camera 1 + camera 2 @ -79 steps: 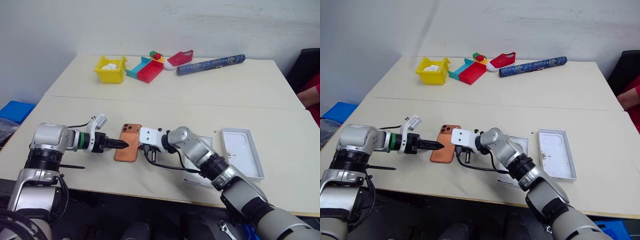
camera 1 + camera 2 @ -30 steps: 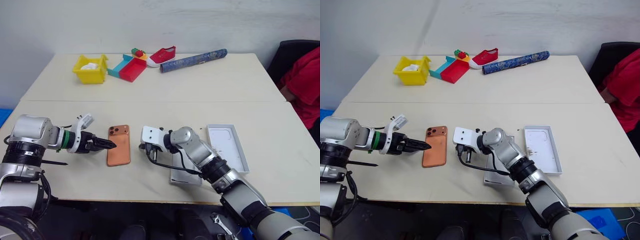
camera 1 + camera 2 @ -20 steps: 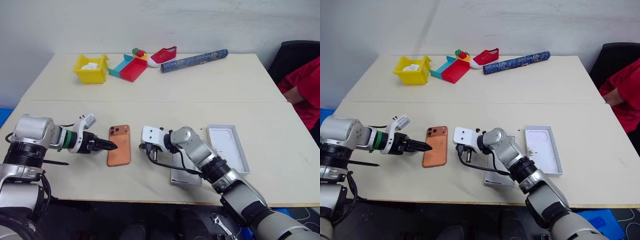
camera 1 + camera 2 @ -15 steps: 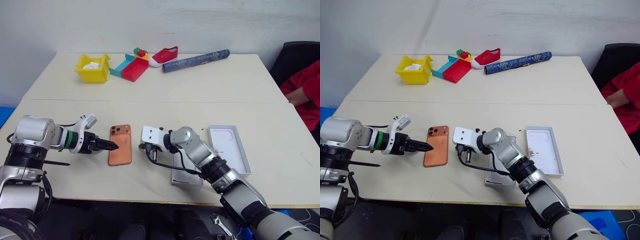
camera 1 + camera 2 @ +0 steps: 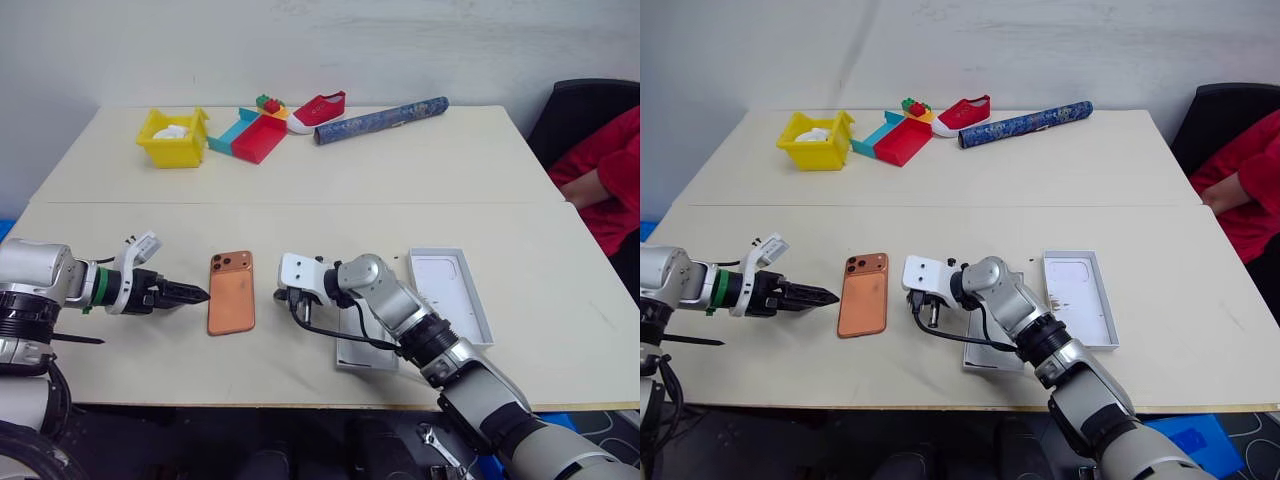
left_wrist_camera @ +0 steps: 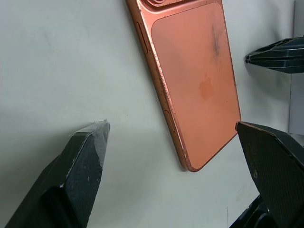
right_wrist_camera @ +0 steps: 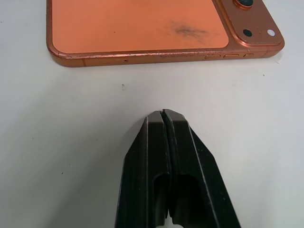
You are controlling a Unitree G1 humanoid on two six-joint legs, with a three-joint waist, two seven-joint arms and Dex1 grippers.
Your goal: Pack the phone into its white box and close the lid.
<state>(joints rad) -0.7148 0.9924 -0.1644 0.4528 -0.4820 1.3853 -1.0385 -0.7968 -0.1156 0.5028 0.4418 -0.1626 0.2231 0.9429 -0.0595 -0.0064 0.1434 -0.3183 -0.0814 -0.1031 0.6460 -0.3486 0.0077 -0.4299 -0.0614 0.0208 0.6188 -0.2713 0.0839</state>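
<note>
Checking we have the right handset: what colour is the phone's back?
Copper-orange, with a dark smudge; the phone shows best in the right wrist view.

Even, bright indoor light from overhead; table (image 5: 420, 170) evenly lit, no glare. Soft short shadows under both arms, lower frame. Head views sharp centre, slight softness at edges. Wrist views: phone (image 6: 194, 80) crisp, near black fingers (image 6: 71, 185) blurred, faint shadow beneath them.

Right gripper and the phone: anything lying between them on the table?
Nothing. In the right wrist view, bare table separates the shut right gripper from the phone; they are apart.
</note>
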